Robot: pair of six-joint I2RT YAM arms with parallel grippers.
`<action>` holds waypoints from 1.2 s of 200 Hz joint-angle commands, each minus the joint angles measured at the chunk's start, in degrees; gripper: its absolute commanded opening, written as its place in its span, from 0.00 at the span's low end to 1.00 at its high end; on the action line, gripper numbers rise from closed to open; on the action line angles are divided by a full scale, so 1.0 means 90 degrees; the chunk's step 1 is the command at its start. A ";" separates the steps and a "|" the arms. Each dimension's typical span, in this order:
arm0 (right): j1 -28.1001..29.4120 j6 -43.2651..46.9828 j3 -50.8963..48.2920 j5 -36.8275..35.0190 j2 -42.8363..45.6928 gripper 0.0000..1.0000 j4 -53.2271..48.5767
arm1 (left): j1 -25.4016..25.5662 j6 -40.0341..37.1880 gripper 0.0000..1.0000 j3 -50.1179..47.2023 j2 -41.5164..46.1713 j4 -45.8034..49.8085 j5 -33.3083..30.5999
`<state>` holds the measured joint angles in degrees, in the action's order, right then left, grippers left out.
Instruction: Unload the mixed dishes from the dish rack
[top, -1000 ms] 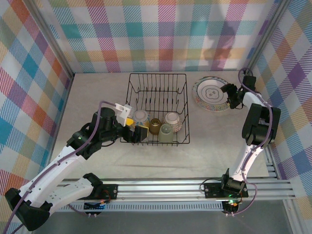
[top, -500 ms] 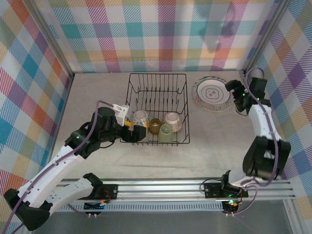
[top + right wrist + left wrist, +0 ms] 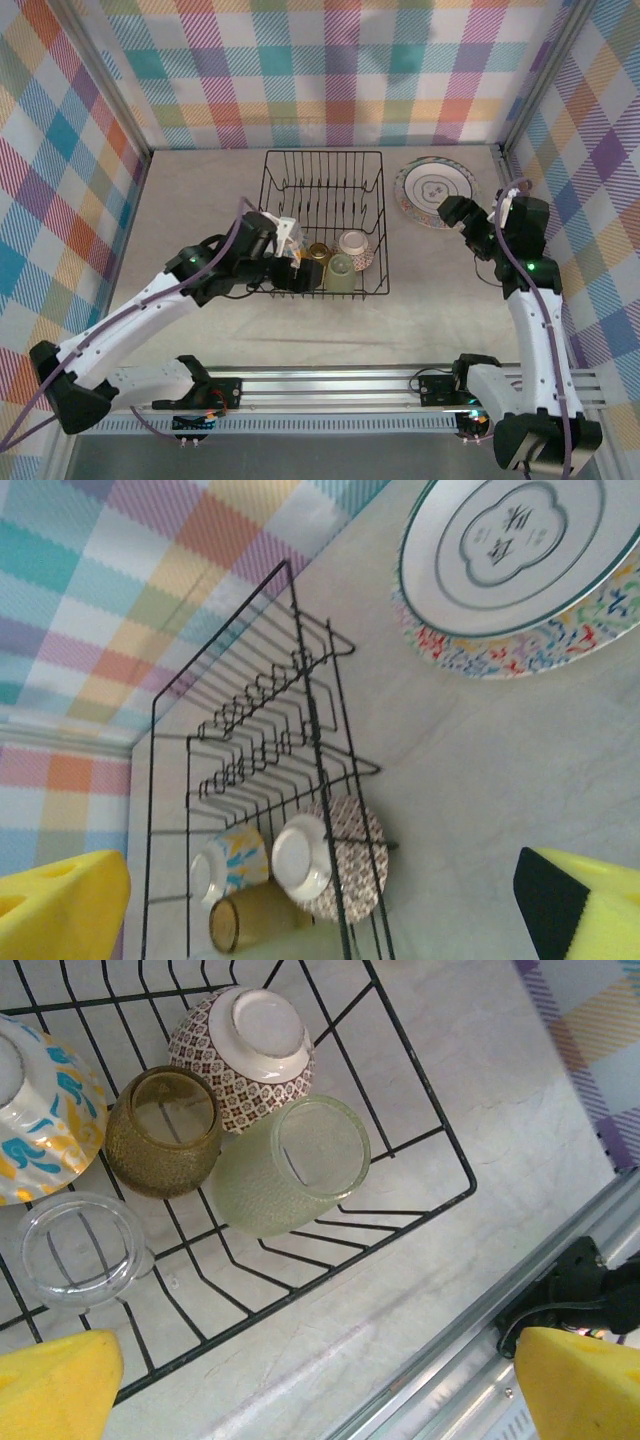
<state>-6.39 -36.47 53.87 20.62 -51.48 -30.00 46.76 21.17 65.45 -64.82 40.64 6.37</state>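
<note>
Counting was done where, and what was found? (R.)

In the black wire dish rack, five pieces were recorded: two glazed bowls, one brown-lattice bowl and one blue-and-yellow bowl; one pebbled amber cup; one frosted pale-green cup; one clear cup. (K.)

And outside it? (R.)

Two round plates were noted stacked on the table beside the rack: a green-rimmed plate over a flecked plate. The left gripper was seen spread wide above the rack's near corner, the right gripper spread wide near the plates; nothing was pinched. (K.)

Bright, even light; soft shadows
</note>
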 commanded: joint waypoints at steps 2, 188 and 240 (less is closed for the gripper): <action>0.0036 0.0445 -0.0075 0.0673 0.0215 0.99 -0.0657 | 0.0221 -0.0226 1.00 0.0412 -0.0393 0.0316 -0.0648; 0.0034 0.0673 -0.0554 0.1706 0.1350 0.99 -0.1559 | 0.0773 -0.0789 1.00 0.2274 -0.3713 0.0550 -0.1546; 0.0030 0.0598 -0.0693 0.1879 0.1490 0.99 -0.1423 | 0.0881 -0.0597 0.93 0.2549 -0.4108 0.0684 -0.1586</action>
<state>-6.33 -30.52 48.62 35.48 -39.16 -44.12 53.63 14.72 86.15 -100.60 45.12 -7.03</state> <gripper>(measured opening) 0.987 0.943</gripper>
